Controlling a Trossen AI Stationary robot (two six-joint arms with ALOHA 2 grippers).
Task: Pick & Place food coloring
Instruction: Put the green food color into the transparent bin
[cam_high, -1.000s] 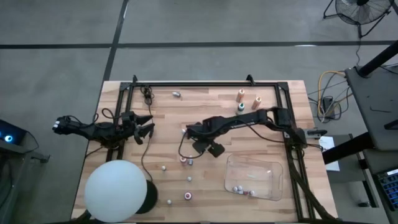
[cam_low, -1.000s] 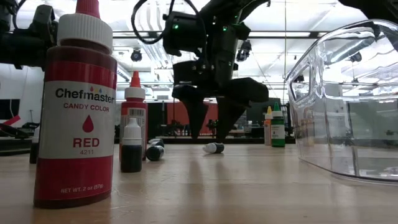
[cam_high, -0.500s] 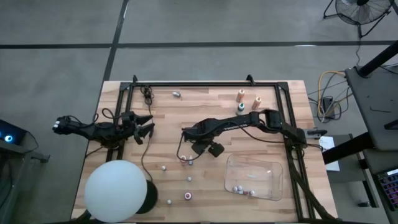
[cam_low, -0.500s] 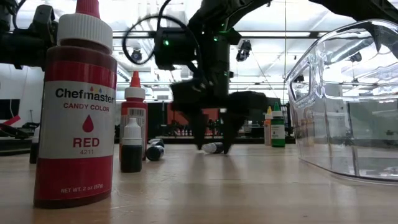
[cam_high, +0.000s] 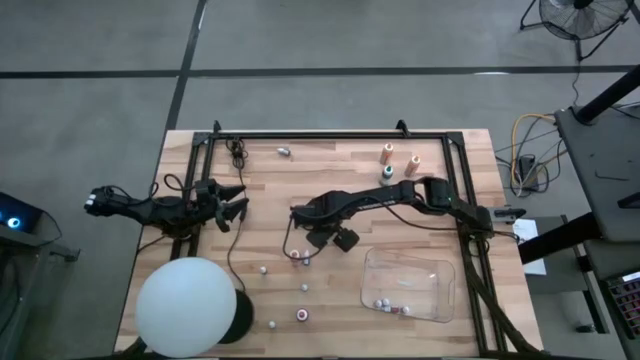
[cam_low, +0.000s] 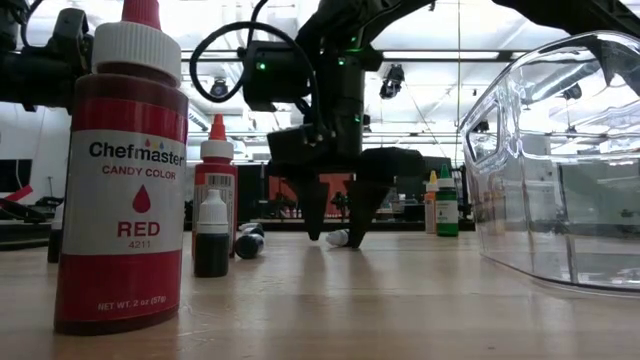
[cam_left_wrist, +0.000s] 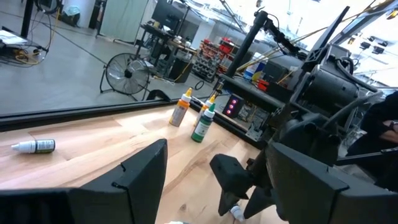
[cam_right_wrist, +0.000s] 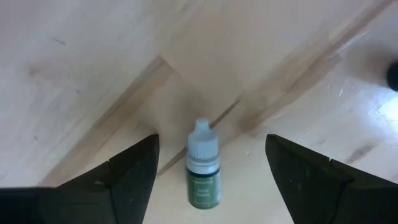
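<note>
1. High view — right gripper (cam_high: 299, 213) low at table centre, left gripper (cam_high: 232, 203) parked open at left edge.
2. Low view — spread fingers straddle the lying bottle (cam_low: 343, 237).
3. Right wrist view — bottle (cam_right_wrist: 203, 168) centred; close squarely across its body, not the cap.

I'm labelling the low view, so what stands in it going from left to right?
Large red bottle → smaller red-capped bottle → tiny dark bottle → right gripper → green bottle → clear tray.

Two dark jointed arms (cam_high: 380, 197) trailing looped black cables (cam_low: 215, 45).
</note>
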